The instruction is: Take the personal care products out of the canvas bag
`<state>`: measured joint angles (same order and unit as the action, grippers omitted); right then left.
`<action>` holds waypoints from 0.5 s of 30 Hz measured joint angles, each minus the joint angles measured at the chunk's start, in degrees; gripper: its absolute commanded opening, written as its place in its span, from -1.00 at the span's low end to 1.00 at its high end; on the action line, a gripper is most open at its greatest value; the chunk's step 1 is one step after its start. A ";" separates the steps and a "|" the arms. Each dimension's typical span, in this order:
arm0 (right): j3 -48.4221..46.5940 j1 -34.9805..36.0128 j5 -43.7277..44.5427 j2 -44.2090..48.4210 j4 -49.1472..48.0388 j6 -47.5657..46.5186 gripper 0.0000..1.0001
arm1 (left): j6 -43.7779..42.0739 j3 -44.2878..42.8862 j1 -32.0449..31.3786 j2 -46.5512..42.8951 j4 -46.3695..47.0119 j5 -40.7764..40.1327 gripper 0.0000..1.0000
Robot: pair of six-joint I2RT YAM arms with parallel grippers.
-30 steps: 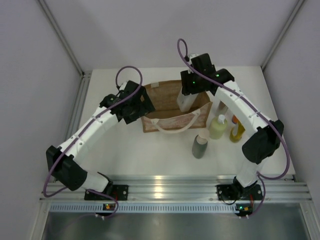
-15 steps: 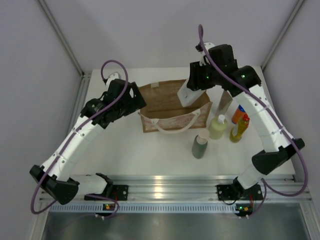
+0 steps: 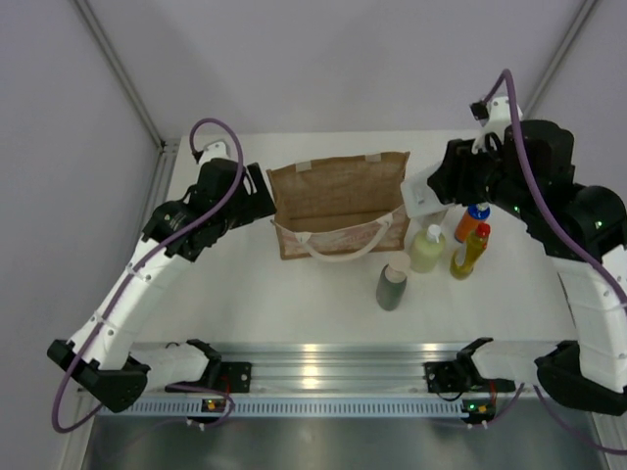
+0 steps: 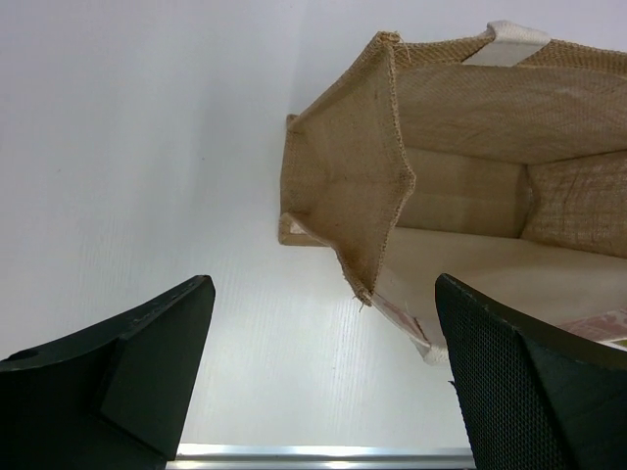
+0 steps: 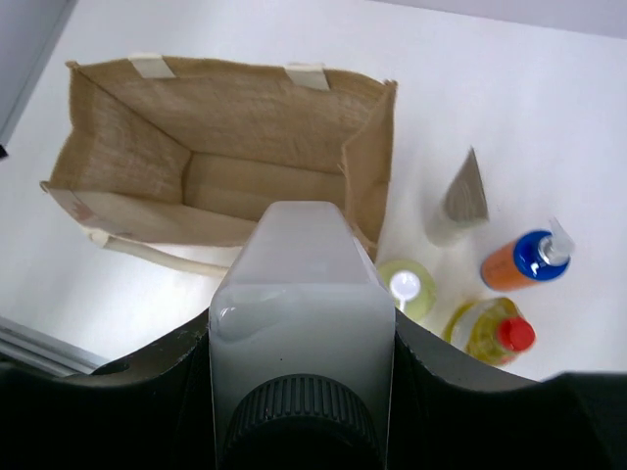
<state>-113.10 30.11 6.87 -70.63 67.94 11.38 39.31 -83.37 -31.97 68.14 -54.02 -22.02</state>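
Right hand [image 5: 299, 387] has swung out of the bag [image 3: 338, 186] and now hangs to its right, clamped on the white bottle [image 5: 299, 284], above the other products [image 3: 427, 250] on the counter [image 3: 294, 304]. Left hand [image 4: 323, 323] has backed off the bag, wide open, empty. Bag looks empty; only the set-down seems left.

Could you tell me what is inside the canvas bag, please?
Only bare fabric floor and walls show inside the canvas bag, no products. The white square bottle covers part of its near side.
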 measured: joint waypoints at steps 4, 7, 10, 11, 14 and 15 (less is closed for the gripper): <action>5.35 -0.35 3.32 5.33 1.42 0.37 -1.00 | -1.27 0.02 0.00 -0.55 -0.09 -0.17 0.97; 11.58 -0.44 6.19 8.59 2.34 0.83 -1.00 | -2.40 0.02 0.00 -0.57 -0.24 -0.13 0.97; 18.64 -0.50 9.49 11.45 2.25 1.25 -1.00 | -4.15 0.02 0.00 -0.50 -0.35 0.04 0.97; 20.94 -0.55 10.38 12.39 2.47 1.25 -1.00 | -4.85 0.02 0.00 -0.46 -0.48 0.04 0.97; 27.43 -0.63 11.85 15.28 2.80 1.25 -1.00 | -6.62 0.02 0.00 -0.26 -0.98 -0.17 0.97; 28.76 -0.63 11.91 15.93 2.86 1.27 -1.00 | -7.06 0.02 0.00 -0.26 -0.98 -0.35 0.97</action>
<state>-84.33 29.47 18.79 -54.70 70.81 12.64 32.25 -83.35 -31.97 67.88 -55.00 -22.37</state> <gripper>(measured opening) 0.474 0.985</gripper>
